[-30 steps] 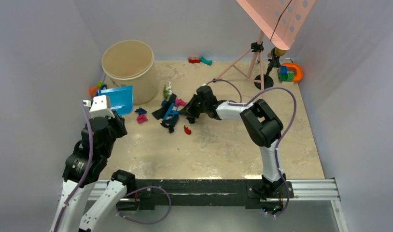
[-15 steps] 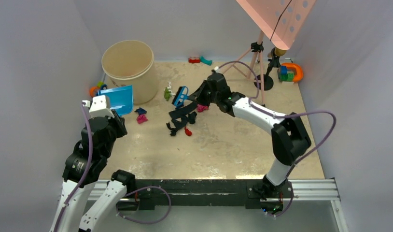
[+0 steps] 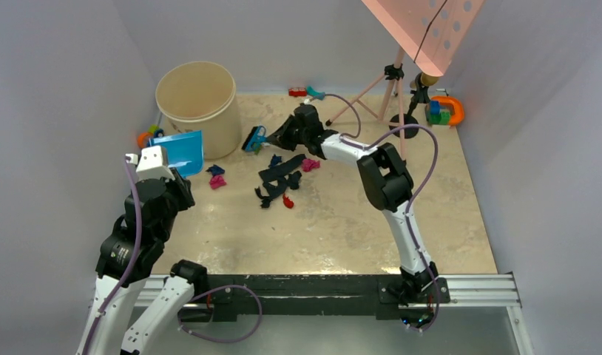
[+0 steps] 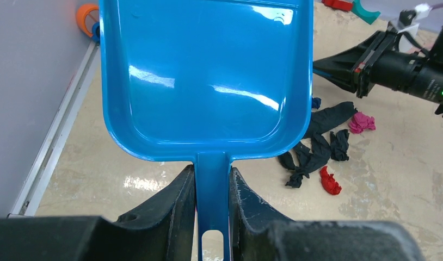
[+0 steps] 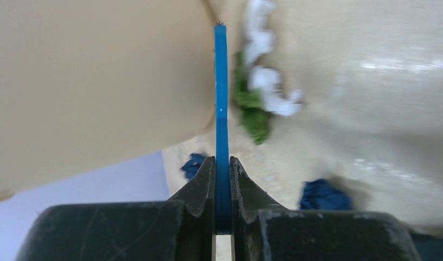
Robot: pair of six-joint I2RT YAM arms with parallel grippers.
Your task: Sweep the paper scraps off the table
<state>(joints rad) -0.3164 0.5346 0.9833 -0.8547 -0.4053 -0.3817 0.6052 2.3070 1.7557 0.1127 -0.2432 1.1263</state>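
So far, hardly anything is done. My left hand is clamped on the handle of the blue dustpan, and no paper lies in its tray. My right hand pinches the blue brush edge-on, out at the far side near the beige bucket. The paper scraps lie loose on the counter. A black cluster sits in the middle with a red bit and a pink bit beside it. Two more bits lie nearer the dustpan, and green and white ones by the brush. I judge that all the gathering and scooping is yet to do.
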